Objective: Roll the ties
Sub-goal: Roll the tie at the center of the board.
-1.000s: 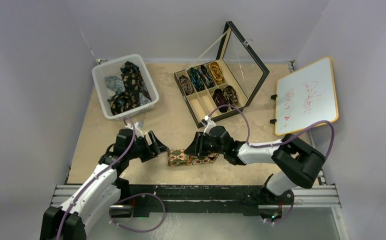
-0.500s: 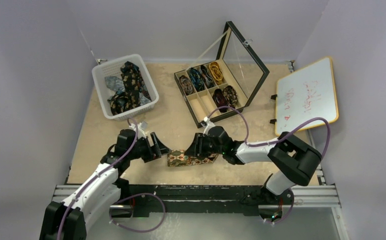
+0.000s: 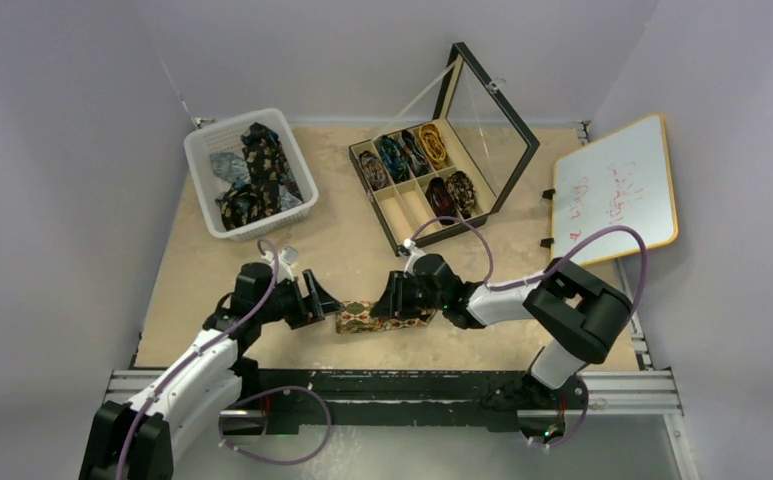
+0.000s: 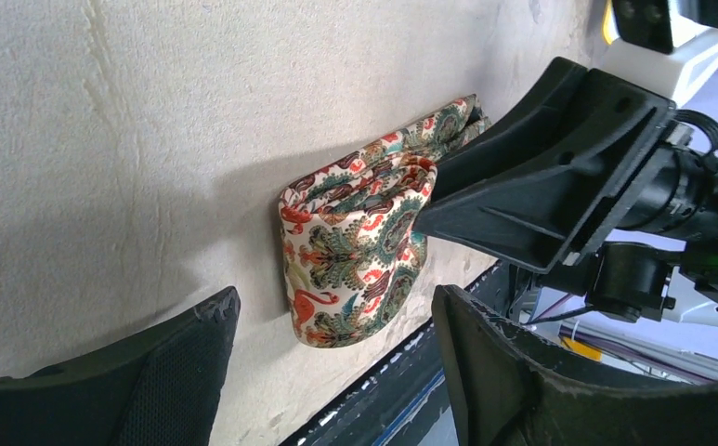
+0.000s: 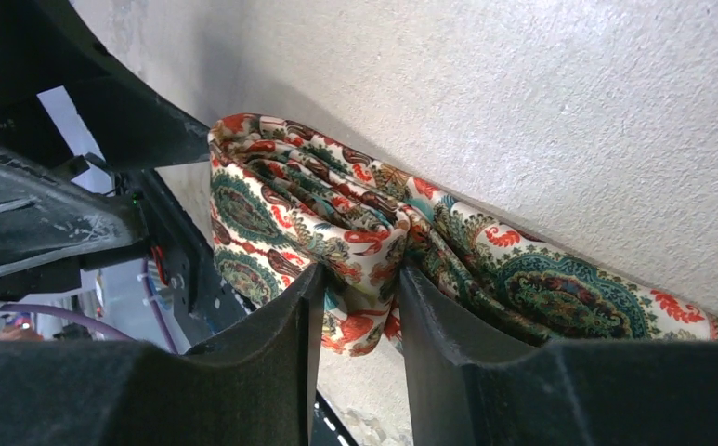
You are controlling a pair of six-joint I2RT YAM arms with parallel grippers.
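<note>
One of the ties (image 3: 374, 317), cream with red and teal paisley, lies folded into a thick bundle near the table's front edge. My right gripper (image 3: 394, 297) comes at it from the right. In the right wrist view its fingers (image 5: 290, 325) squeeze a bunched fold of the tie (image 5: 336, 214) between them, so the right gripper (image 5: 359, 283) is shut on it. My left gripper (image 3: 320, 300) stands open just left of the bundle. In the left wrist view the tie's rounded end (image 4: 359, 246) sits ahead of the left gripper (image 4: 334, 311), untouched.
A white basket (image 3: 202, 150) of loose ties stands at the back left. A black compartment box (image 3: 394, 205) with coiled ties and a raised lid (image 3: 492, 115) is at the back middle. A whiteboard (image 3: 612, 190) leans at right. The black rail (image 3: 402, 385) borders the near edge.
The right jaws have narrowed onto the tie's fold and the right arm has shifted a little left. The left gripper has edged closer to the bundle, still open.
</note>
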